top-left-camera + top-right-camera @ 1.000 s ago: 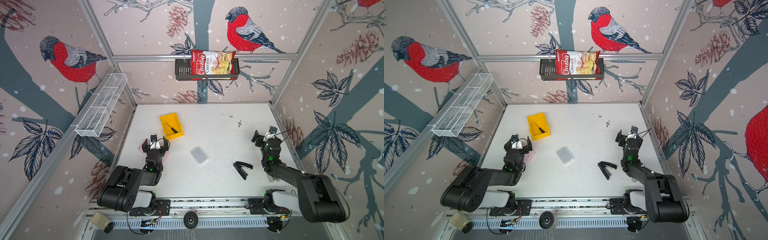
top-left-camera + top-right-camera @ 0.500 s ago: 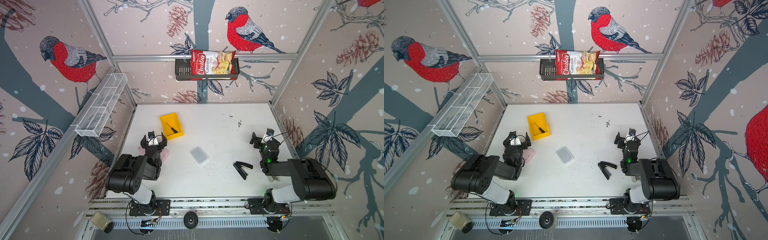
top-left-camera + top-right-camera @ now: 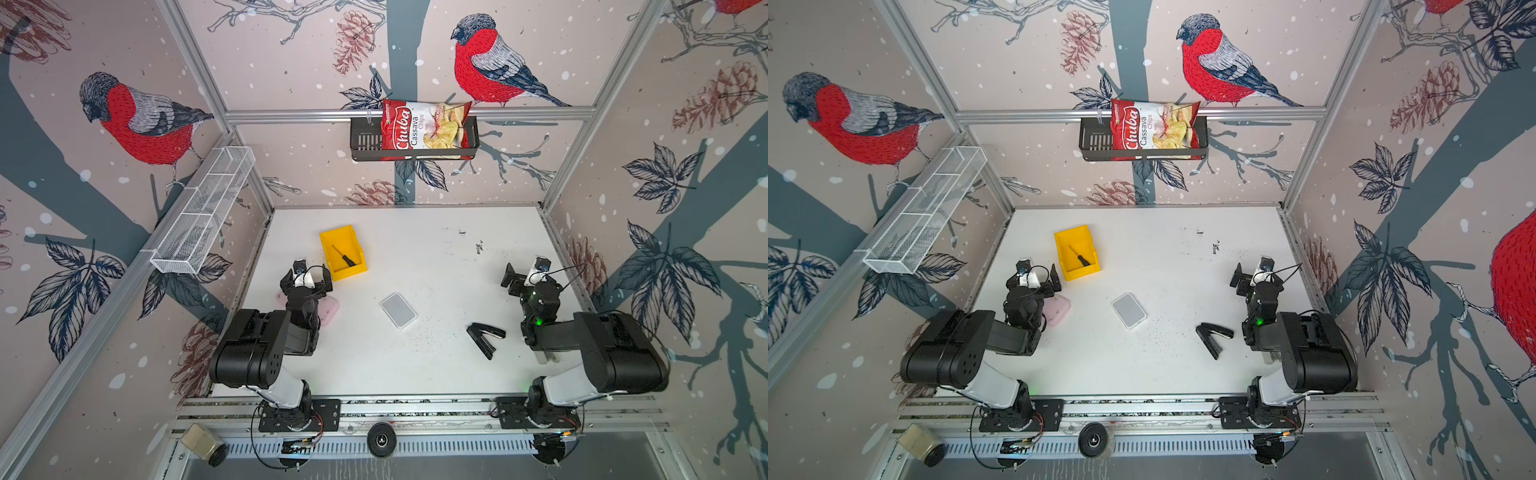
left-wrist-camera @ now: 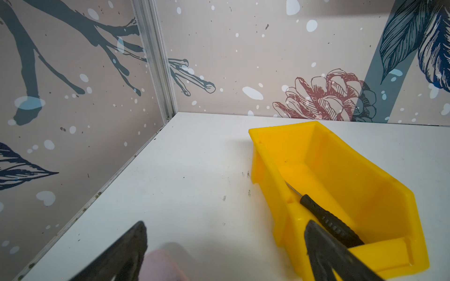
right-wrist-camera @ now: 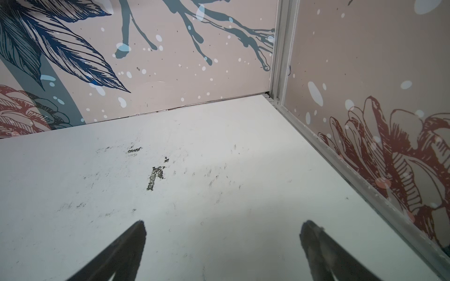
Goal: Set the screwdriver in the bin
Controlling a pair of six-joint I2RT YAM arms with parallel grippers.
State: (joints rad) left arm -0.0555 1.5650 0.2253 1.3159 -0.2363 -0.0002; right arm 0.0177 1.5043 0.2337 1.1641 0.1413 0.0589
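The setting is a robot test cell of the kind found in a laboratory. An aluminium profile frame encloses a white tabletop on three sides. The wall panels carry a printed bird-and-pinecone pattern. The left arm and the right arm are mounted on a slotted rail along the open front edge. A round lens unit, probably a camera, sits below it. A wire-mesh tray and a black slotted basket hang on the frame.

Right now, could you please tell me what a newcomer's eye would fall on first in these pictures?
The bright yellow bin at the left rear of the table stands out, with the black-handled screwdriver lying inside it. Next comes the red chips bag in the black basket on the back wall.
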